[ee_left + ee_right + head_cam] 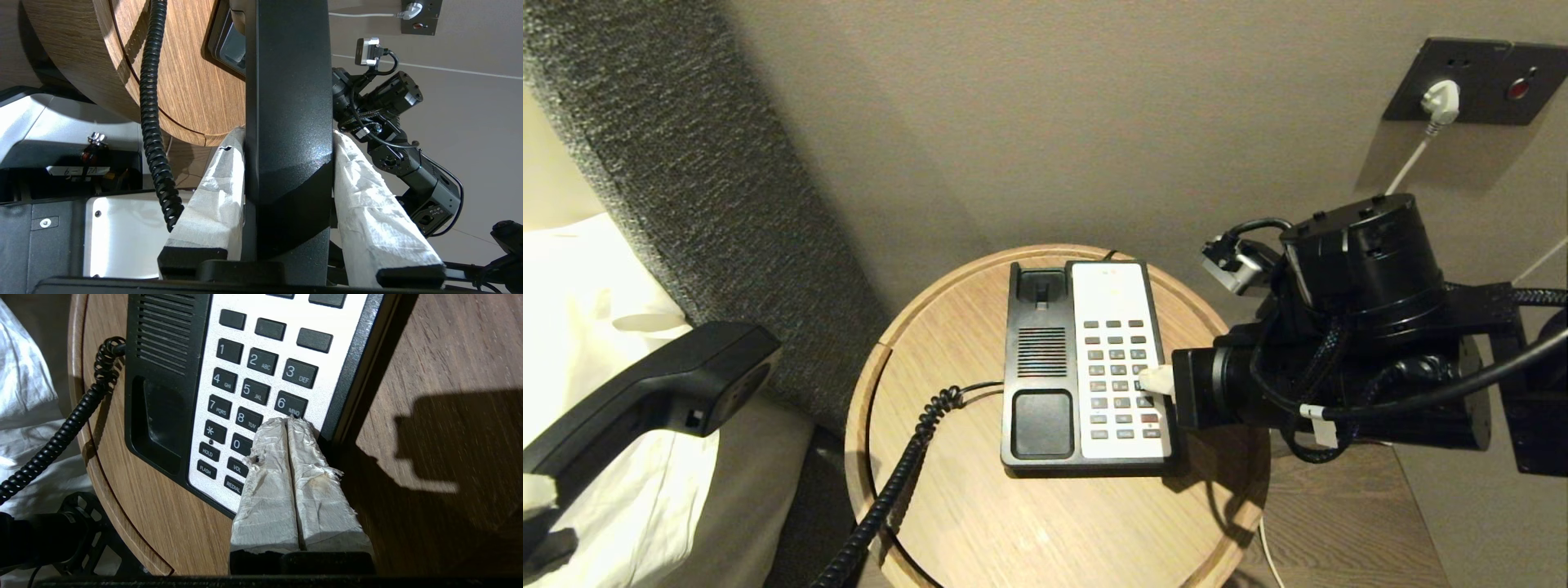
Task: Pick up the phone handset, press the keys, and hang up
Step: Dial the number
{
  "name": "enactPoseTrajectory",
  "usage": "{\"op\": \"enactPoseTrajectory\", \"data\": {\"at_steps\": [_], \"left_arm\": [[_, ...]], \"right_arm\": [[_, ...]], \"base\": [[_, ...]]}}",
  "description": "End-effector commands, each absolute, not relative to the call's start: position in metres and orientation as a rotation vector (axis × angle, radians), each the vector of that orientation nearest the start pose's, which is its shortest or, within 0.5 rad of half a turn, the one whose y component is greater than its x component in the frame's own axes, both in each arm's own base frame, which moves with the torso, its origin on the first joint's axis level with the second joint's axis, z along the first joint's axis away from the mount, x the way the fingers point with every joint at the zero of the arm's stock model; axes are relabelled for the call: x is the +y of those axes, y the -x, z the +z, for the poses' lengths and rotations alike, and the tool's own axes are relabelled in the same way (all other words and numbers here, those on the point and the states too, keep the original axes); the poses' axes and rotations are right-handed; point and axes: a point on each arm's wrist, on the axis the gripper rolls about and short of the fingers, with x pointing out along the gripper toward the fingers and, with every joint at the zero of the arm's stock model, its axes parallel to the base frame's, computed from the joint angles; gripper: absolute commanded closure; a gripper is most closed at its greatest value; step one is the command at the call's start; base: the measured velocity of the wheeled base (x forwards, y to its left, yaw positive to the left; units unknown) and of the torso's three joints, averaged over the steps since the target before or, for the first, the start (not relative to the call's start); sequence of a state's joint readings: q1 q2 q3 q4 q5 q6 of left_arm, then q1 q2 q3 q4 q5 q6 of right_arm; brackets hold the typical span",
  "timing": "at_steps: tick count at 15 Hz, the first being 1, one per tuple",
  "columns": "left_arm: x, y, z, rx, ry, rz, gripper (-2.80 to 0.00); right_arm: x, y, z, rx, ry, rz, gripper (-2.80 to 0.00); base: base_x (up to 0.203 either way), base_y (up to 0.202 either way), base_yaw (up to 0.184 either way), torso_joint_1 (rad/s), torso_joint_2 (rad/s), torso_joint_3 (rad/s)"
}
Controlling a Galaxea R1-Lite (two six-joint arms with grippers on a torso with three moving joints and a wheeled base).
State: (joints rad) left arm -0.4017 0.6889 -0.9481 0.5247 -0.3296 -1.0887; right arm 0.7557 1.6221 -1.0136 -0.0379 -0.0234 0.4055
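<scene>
The black phone handset [645, 396] hangs in the air off the table's left side, over the bed. My left gripper [289, 136] is shut on its bar [286, 102], one white-wrapped finger on each side. Its coiled cord [907, 465] runs from the phone base [1042, 351] down over the table's front edge. The cradle [1042, 290] on the base is empty. My right gripper [288, 421] is shut, its wrapped tips pressed together. The tips rest on the white keypad just below the 6 key, among the keys [262, 361]. In the head view the right gripper [1156, 380] reaches in from the right.
The phone stands on a round wooden side table [980, 523] with a raised rim. A grey upholstered headboard [686, 163] and white bedding [596, 327] lie to the left. A wall socket with a white plug [1441, 102] is at the upper right.
</scene>
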Motion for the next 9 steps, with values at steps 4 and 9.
{"op": "enactPoseTrajectory", "data": {"at_steps": [4, 9], "left_arm": [[-0.013, -0.011, 0.281, 0.643, 1.027, -0.503, 0.0], [-0.013, -0.012, 0.279, 0.65, 1.025, -0.499, 0.0]], "right_arm": [[0.196, -0.209, 0.199, 0.69, -0.143, 0.58, 0.0], [0.193, -0.206, 0.212, 0.651, -0.164, 0.59, 0.0]], "base": [[0.0, 0.0, 0.0, 0.0, 0.0, 0.0], [0.0, 0.0, 0.0, 0.0, 0.0, 0.0]]}}
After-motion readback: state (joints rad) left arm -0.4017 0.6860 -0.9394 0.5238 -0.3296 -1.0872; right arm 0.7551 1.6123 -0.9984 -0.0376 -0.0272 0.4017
